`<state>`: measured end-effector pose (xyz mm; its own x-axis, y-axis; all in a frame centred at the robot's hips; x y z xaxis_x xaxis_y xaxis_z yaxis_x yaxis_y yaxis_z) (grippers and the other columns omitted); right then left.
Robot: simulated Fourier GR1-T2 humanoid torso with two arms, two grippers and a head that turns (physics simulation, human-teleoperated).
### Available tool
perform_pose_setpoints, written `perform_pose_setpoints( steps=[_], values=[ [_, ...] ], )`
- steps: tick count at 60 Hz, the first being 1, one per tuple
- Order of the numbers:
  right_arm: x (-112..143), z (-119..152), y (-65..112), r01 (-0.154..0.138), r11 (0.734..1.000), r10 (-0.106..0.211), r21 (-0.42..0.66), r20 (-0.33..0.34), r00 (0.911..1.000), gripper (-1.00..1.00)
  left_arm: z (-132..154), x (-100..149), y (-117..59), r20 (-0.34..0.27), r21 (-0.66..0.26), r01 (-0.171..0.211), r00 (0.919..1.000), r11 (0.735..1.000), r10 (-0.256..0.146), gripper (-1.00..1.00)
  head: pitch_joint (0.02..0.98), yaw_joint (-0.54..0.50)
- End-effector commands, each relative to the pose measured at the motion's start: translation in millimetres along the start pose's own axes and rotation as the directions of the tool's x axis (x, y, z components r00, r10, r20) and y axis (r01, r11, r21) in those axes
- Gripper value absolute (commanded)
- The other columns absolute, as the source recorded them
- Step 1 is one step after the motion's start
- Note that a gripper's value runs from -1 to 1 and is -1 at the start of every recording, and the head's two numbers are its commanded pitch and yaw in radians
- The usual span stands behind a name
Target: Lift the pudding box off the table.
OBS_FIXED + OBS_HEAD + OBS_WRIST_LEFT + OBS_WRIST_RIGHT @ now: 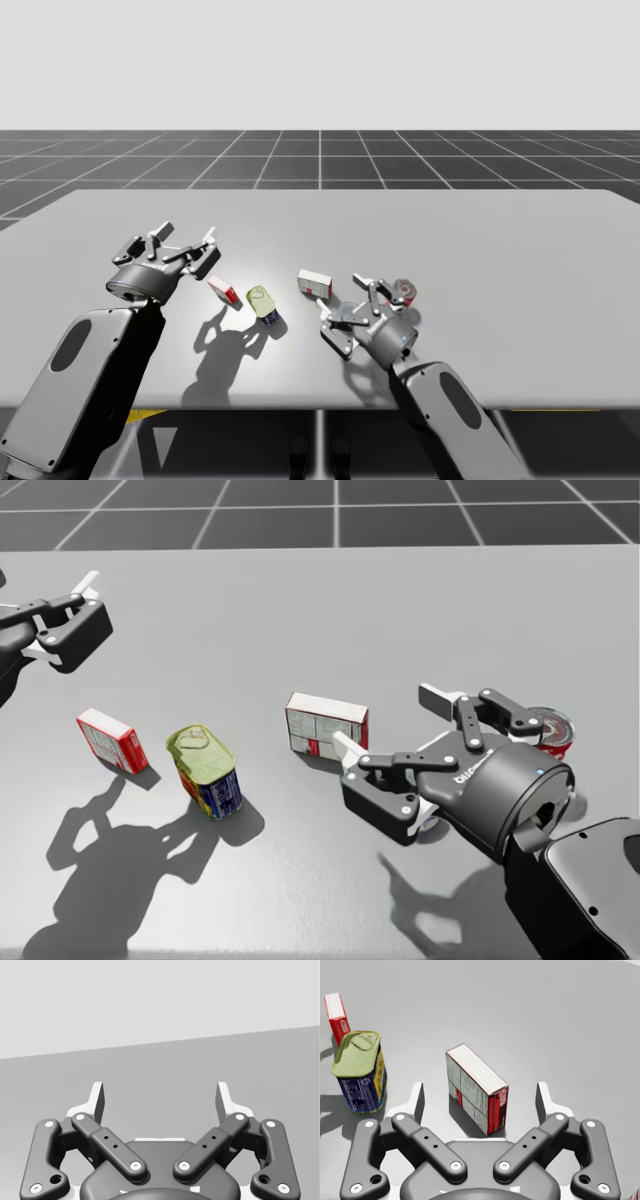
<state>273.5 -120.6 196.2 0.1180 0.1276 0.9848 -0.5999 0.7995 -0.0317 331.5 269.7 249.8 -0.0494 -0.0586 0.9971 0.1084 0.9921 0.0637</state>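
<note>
A white box with red ends (325, 723) stands on its long edge mid-table, also seen in the high view as the white box (314, 284). My right gripper (390, 720) is open, low over the table just in front of the box, to its right. In the right wrist view the box (470, 1072) sits just ahead of my right gripper (480, 1097), in line with the gap between its spread fingers, and neither finger touches it. My left gripper (188, 238) hovers open at the left, above the table, holding nothing; the left wrist view shows my left gripper (160, 1092) over bare grey tabletop.
A small red box (110, 740) lies at the left. Beside it stands a blue tin with a yellow-green lid (205, 770), left of the white box. A red can (550, 730) stands close by my right gripper's outer finger. The grey table (500, 240) reaches far back and right.
</note>
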Motion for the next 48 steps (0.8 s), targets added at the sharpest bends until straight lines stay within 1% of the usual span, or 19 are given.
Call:
perform_pose_setpoints(
  steps=[1,4,5,6,7,12,15,19,22,23,28,32,38,39,43,46,48],
  values=[
    [-16.7,-19.7,3.9,-0.016,0.999,0.019,0.042,-0.067,0.9975,-1.00,0.1,0.0,0.3,0.001,0.001,0.002,1.0000,1.000,-0.002,-1.00,0.777,0.04],
    [-18.9,-23.8,3.2,-0.010,0.999,0.014,0.052,-0.085,0.9963,-1.00,0.0,0.0,0.2,0.000,0.000,0.001,1.0000,1.000,-0.001,-1.00,0.778,0.04],
    [-20.5,-26.6,2.6,-0.015,0.999,0.020,0.052,-0.093,0.9955,-1.00,0.1,0.0,0.0,0.000,0.000,0.002,1.0000,1.000,-0.002,-1.00,0.778,0.03],
    [-23.1,-30.9,1.4,-0.027,0.998,0.032,0.049,-0.102,0.9943,-1.00,-0.1,-0.1,0.0,0.000,0.000,0.003,1.0000,1.000,-0.003,-1.00,0.779,0.03],
    [-23.9,-32.4,1.0,-0.030,0.998,0.035,0.048,-0.106,0.9938,-1.00,0.0,-0.1,-0.1,0.000,-0.001,0.003,1.0000,1.000,-0.003,-1.00,0.779,0.03],
    [-28.9,-41.0,-1.8,-0.037,0.998,0.042,0.045,-0.127,0.9910,-1.00,0.1,0.2,-0.1,0.001,-0.001,0.003,1.0000,1.000,-0.003,-1.00,0.780,0.03],
    [-32.2,-48.0,-4.5,-0.035,0.998,0.041,0.044,-0.143,0.9888,-1.00,0.2,0.2,0.0,0.002,-0.002,0.002,1.0000,1.000,-0.002,-1.00,0.781,0.03],
    [-33.6,-54.5,-7.4,-0.039,0.999,0.044,0.038,-0.147,0.9881,-1.00,0.3,0.2,0.0,0.002,-0.002,0.002,1.0000,1.000,-0.002,-1.00,0.781,0.03],
    [-34.0,-58.1,-8.8,-0.036,0.999,0.042,0.039,-0.155,0.9871,-1.00,0.4,0.3,0.0,0.002,-0.002,0.002,1.0000,1.000,-0.002,-1.00,0.782,0.04],
    [-33.8,-60.7,-10.0,-0.042,0.998,0.047,0.036,-0.153,0.9871,-1.00,0.3,0.3,0.1,0.003,-0.002,0.002,1.0000,1.000,-0.002,-1.00,0.782,0.04],
    [-33.0,-68.8,-12.0,-0.043,0.998,0.050,0.043,-0.161,0.9857,-1.00,0.5,0.5,0.0,0.004,-0.002,0.002,1.0000,1.000,-0.002,-1.00,0.783,0.04],
    [-32.5,-74.9,-12.2,-0.057,0.997,0.065,0.051,-0.164,0.9843,-1.00,0.6,0.4,0.0,0.004,-0.002,0.003,1.0000,1.000,-0.003,-1.00,0.783,0.04],
    [-31.5,-81.1,-11.3,-0.065,0.996,0.075,0.064,-0.174,0.9818,-1.00,0.9,0.7,0.3,0.004,-0.001,0.001,1.0000,1.000,-0.001,-1.00,0.784,0.04],
    [-30.7,-83.6,-10.8,-0.057,0.996,0.068,0.068,-0.179,0.9816,-1.00,1.0,0.8,0.4,0.005,-0.001,0.001,1.0000,1.000,-0.001,-1.00,0.784,0.04],
    [-29.6,-87.5,-9.4,-0.061,0.995,0.074,0.074,-0.183,0.9802,-1.00,1.2,0.9,0.4,0.006,-0.001,0.001,1.0000,1.000,-0.001,-1.00,0.785,0.04],
    [-29.4,-89.3,-8.0,-0.052,0.995,0.067,0.079,-0.193,0.9790,-1.00,1.3,1.0,0.4,0.006,-0.001,0.000,1.0000,1.000,0.000,-1.00,0.785,0.04],
    [-29.3,-90.6,-6.6,-0.060,0.995,0.075,0.083,-0.196,0.9778,-1.00,1.3,1.1,0.6,0.007,-0.001,0.000,1.0000,1.000,0.000,-1.00,0.785,0.04]
  ],
)
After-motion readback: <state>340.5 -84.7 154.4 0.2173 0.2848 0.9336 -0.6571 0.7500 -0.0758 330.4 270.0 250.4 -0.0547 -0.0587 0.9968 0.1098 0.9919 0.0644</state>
